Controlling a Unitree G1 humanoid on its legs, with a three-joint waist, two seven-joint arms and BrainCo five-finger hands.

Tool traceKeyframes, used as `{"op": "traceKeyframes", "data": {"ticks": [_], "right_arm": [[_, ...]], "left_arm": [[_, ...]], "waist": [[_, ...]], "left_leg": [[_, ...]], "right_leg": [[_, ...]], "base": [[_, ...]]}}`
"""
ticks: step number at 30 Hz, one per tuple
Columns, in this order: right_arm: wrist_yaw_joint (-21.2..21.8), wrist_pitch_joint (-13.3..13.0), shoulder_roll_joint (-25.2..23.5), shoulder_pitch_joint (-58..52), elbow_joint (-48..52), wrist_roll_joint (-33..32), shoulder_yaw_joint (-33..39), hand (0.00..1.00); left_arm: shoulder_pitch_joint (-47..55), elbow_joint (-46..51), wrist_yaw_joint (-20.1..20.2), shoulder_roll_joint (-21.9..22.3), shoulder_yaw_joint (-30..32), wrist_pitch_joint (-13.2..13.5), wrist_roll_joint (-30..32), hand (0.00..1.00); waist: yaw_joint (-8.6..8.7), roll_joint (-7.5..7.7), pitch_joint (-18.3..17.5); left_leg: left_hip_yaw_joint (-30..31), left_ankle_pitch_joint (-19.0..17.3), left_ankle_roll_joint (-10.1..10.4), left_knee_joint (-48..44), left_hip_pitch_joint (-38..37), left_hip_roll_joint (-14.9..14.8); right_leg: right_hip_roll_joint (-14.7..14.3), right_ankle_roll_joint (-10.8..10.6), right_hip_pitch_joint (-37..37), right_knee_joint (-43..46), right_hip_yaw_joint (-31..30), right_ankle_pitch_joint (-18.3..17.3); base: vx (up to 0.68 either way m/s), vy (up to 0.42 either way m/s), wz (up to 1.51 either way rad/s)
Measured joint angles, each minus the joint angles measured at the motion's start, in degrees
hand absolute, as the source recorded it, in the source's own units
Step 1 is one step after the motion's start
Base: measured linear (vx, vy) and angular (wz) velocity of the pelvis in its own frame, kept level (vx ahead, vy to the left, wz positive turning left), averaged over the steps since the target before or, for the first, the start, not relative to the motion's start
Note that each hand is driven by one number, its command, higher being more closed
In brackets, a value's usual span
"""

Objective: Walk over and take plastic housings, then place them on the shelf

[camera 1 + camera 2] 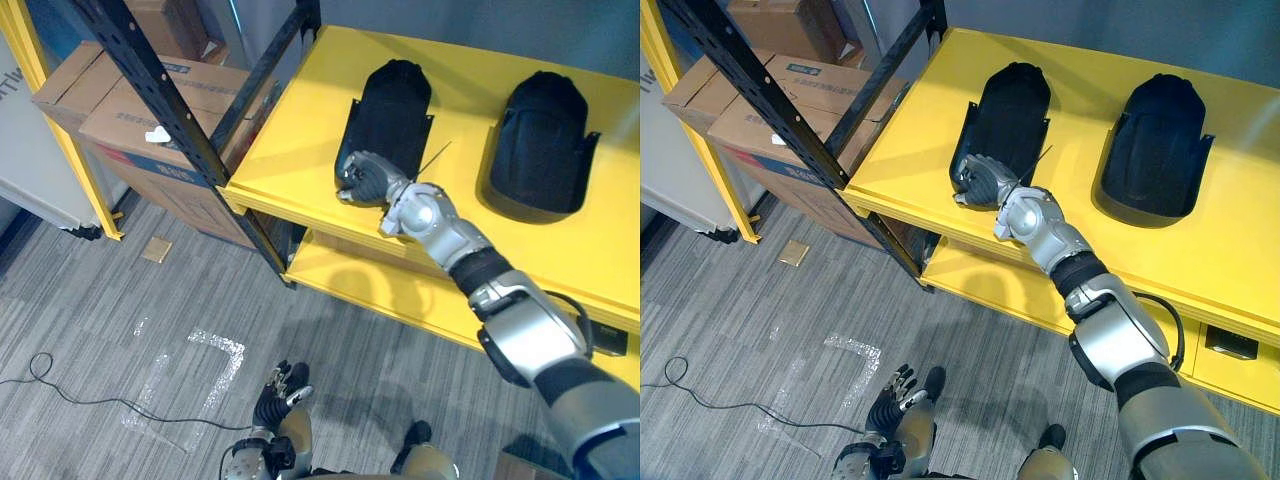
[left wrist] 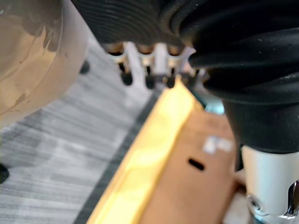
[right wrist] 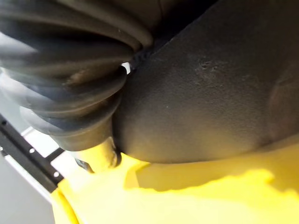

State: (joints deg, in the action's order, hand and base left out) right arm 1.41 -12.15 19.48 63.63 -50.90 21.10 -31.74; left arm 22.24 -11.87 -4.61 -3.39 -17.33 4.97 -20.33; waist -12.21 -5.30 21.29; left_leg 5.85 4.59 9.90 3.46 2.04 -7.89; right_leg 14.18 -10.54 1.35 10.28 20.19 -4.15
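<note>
At the far left, cardboard boxes sat stacked behind a black slanted rack brace, which crossed down to the front left corner of the yellow shelf. Low down, near the floor, the left hand hung idle with its fingers loose and spread, holding nothing.

On the shelf's top board the left housing lay flat, its rounded end toward the back and its near end close to the front edge. The right hand was at that near end, fingers curled over the housing's rim. The thumb was in view outside the shell, so this was probably a hold, not a mere rest. The right wrist view showed the black shell right against the hand, with yellow board beneath it.

Well apart to the right, the right housing lay in the same attitude, untouched.

I judged this to be the placing step at its close, with the housing already borne by the board. The next move called for the fingers to let go and for the hand to draw back over the front edge without dragging the shell along.

Room was fair: bare yellow on both sides of the left housing, and a wide gap between the two. The tight places were the front lip under the wrist and the brace to the left. The lower shelf lay below the forearm.
</note>
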Motion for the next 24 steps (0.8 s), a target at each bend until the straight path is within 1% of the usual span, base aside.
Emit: {"op": "traceKeyframes", "data": {"ticks": [2,6,8,9,11,15,19,22,23,24], "right_arm": [[0.0,-0.9,0.1,0.3,0.0,0.1,-0.1,1.0],[0.0,-1.5,0.6,0.7,-0.1,0.1,-1.1,1.0],[0.0,-1.7,0.9,1.6,-0.1,0.1,-1.5,1.0],[0.0,-2.0,1.2,2.5,-0.2,0.1,-2.0,0.0],[0.0,-2.4,1.4,3.1,-0.2,0.1,-2.4,0.0],[-0.1,-5.4,1.6,4.3,-1.3,0.2,-2.8,0.0],[-0.8,-7.0,1.6,5.1,-1.3,0.6,-3.4,0.0],[-6.6,-9.0,1.5,5.3,-1.3,4.5,-3.4,0.0],[-10.8,-10.8,1.4,5.4,-1.2,7.5,-3.1,0.0],[-12.7,-11.8,1.4,5.5,-1.2,9.4,-3.0,0.0]], "left_arm": [[0.0,0.0,-0.2,0.0,-0.1,0.0,0.0,0.0],[0.0,0.2,-0.4,0.0,-0.4,-0.1,-0.1,0.0],[-0.1,0.6,-0.4,0.0,-0.8,-0.1,-0.1,0.0],[-0.2,1.0,-0.4,0.0,-1.0,-0.2,-0.1,0.0],[-0.1,1.3,-0.4,0.0,-1.0,-0.2,-0.1,0.0],[-0.2,1.6,-0.4,0.0,-1.4,-0.2,-0.2,0.0],[-0.2,1.7,-0.4,0.0,-1.4,-0.2,-1.4,0.0],[-0.2,1.7,-0.3,0.0,-1.5,-0.2,-1.4,0.0],[-0.2,1.7,-0.3,0.0,-1.5,-0.2,-1.4,0.0],[-0.2,1.7,-0.3,0.0,-1.5,-0.2,-1.4,0.0]], "waist": [[-0.04,-0.02,0.0],[-0.06,-0.25,0.2],[-0.08,-0.6,0.8],[-0.11,-0.76,1.3],[-0.16,-0.83,1.7],[-0.42,-0.83,1.8],[-0.52,-0.84,1.8],[-0.63,-0.84,1.8],[-0.66,-0.85,1.8],[-0.66,-0.85,1.8]], "left_leg": [[0.0,0.0,0.0,0.0,0.0,0.0],[-0.1,0.0,0.0,0.0,0.1,-0.1],[0.0,0.1,0.1,0.0,0.1,-0.2],[0.0,0.1,0.2,0.0,0.1,-0.4],[0.0,0.1,0.2,0.0,0.1,-0.5],[-0.1,0.1,0.2,0.0,0.3,-0.5],[-0.1,0.1,0.2,0.0,0.4,-0.6],[-0.1,0.2,0.3,0.0,0.4,-0.7],[-0.1,0.2,0.3,0.0,0.4,-0.8],[-0.1,0.2,0.4,0.0,0.4,-0.8]], "right_leg": [[0.0,0.0,-0.1,0.1,0.0,0.0],[0.0,0.1,-0.2,0.2,-0.1,0.0],[-0.1,0.1,-0.2,0.2,-0.1,0.0],[-0.3,0.1,-0.3,0.2,-0.1,0.0],[-0.3,0.1,-0.3,0.3,-0.1,-0.1],[-0.4,0.2,-0.5,0.2,-0.1,-0.1],[-0.6,0.2,-0.5,0.0,-0.1,-0.1],[-0.8,0.2,-0.5,-0.1,-0.1,-0.1],[-0.8,0.2,-0.5,-0.1,-0.1,-0.1],[-0.9,0.2,-0.5,-0.2,-0.1,-0.1]], "base": [[0.0,0.0,0.0],[0.0,0.0,0.0],[0.0,0.0,0.0],[0.0,0.0,0.0],[0.0,0.0,0.0],[0.0,0.0,0.0],[0.0,0.0,0.0],[0.0,0.0,0.0],[0.0,0.0,0.0],[0.0,0.0,0.0]]}}
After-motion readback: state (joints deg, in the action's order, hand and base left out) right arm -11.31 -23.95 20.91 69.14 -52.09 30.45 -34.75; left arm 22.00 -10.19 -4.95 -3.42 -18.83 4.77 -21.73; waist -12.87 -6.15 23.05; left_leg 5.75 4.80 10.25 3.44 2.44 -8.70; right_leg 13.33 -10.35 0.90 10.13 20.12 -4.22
